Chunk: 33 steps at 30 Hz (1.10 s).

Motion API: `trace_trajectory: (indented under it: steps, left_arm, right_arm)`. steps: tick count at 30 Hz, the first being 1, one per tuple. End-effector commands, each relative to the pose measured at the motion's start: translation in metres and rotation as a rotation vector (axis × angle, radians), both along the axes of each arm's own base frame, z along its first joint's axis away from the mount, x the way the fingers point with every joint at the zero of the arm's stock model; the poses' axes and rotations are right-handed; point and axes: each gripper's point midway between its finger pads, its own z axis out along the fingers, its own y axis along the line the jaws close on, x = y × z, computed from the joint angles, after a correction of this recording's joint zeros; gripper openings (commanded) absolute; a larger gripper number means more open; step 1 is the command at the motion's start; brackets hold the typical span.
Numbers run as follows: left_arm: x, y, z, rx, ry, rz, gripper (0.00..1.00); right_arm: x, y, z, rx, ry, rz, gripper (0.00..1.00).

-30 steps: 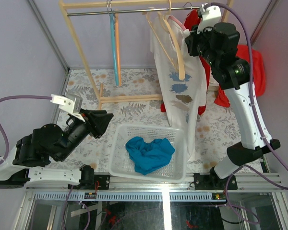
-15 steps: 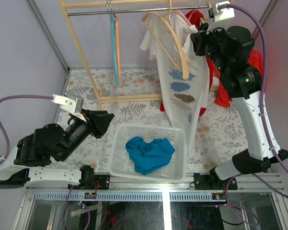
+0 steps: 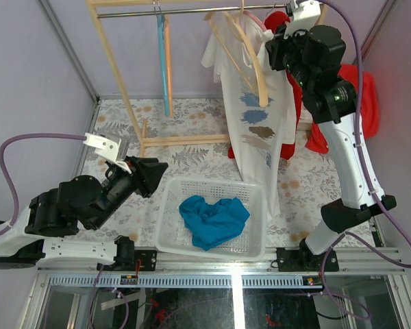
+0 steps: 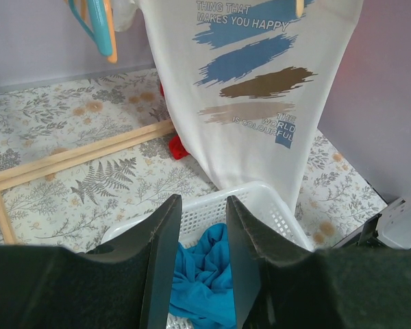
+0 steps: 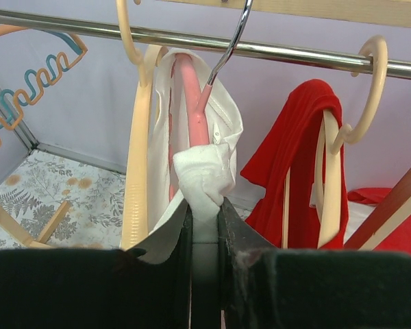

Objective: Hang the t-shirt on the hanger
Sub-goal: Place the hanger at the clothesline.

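Observation:
The white t-shirt (image 3: pixel 257 140) with blue and brown printed strokes hangs full length from the rail; it also shows in the left wrist view (image 4: pixel 253 103). In the right wrist view the pale pink hanger (image 5: pixel 187 103) is inside its collar, with its wire hook (image 5: pixel 231 38) over the metal rail (image 5: pixel 294 53). My right gripper (image 5: pixel 205 205) is shut on a bunched fold of the t-shirt (image 5: pixel 204 171) just below the hanger's neck; it is high at the rail (image 3: pixel 271 49). My left gripper (image 3: pixel 159 173) is open and empty, low on the left, and looks over the basket (image 4: pixel 202 202).
A thick beige wooden hanger (image 5: pixel 138 151) hangs against the shirt's left side. Red garments (image 5: pixel 294 157) hang to the right. A light blue hanger (image 3: pixel 164 62) is further left on the wooden rack (image 3: pixel 116 75). A white basket (image 3: pixel 168 205) holds a blue cloth (image 3: pixel 212 219).
My right gripper swung right and up, then back left along the rail with the shirt, which hangs higher now. My left arm edged slightly right.

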Motion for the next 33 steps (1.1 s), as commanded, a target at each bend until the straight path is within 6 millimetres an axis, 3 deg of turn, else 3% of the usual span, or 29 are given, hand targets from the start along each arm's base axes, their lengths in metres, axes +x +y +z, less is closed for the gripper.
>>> trace_trajectory:
  steps: [1,7,10,16,26,33]
  left_arm:
    - [0.001,0.002,0.012,-0.031,-0.006,0.012,0.32]
    - [0.002,-0.001,0.009,-0.015,-0.003,0.014,0.32]
    - [0.002,-0.004,0.010,-0.009,-0.002,0.013,0.32]
    - [0.003,-0.009,0.009,0.001,0.001,0.013,0.32]
    - [0.003,-0.012,0.012,0.011,0.003,0.016,0.32]
    - [0.004,-0.013,0.011,0.021,0.002,0.018,0.32]
  right_arm:
    - [-0.022,-0.015,0.077,0.090,-0.234,0.002,0.00]
    - [-0.043,-0.029,0.088,0.116,-0.311,-0.017,0.00]
    - [-0.042,-0.031,0.092,0.101,-0.310,-0.020,0.00]
    - [-0.025,-0.027,0.090,0.078,-0.292,-0.012,0.00]
    - [0.006,-0.019,0.062,0.072,-0.214,0.031,0.00]
    - [0.013,-0.013,0.047,0.076,-0.176,0.068,0.00]
